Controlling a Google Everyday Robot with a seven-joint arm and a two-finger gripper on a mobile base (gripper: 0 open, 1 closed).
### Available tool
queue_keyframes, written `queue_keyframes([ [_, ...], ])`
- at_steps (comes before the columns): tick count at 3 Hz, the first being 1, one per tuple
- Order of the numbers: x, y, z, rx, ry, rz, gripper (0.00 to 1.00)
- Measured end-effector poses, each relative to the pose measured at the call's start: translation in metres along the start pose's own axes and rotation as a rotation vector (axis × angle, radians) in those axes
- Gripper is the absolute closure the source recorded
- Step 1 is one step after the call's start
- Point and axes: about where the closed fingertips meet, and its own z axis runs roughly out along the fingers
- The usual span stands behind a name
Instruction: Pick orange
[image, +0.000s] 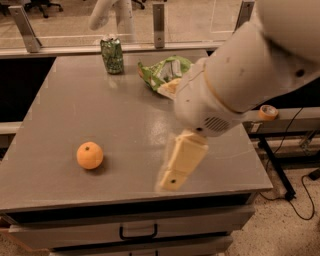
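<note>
The orange (90, 155), small, round and bright orange with a dark stem dot, sits on the grey table (75, 100) near its front left. My gripper (180, 162) hangs from the large white arm that comes in from the upper right. It is above the front middle of the table, well to the right of the orange and apart from it. It holds nothing that I can see.
A green soda can (112, 55) stands at the table's back edge. A green chip bag (162, 72) lies at the back middle, partly behind the arm. An orange-rimmed tape roll (268, 112) sits off the table's right side. A drawer with a black handle (137, 232) is below the front edge.
</note>
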Motion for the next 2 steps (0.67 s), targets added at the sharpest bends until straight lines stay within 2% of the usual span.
queue_keyframes([
  [1, -0.0127, -0.0097, 0.0054, 0.052, -0.026, -0.010, 0.00],
  [2, -0.0170, -0.0090, 0.0103, 0.068, -0.018, 0.004, 0.00],
])
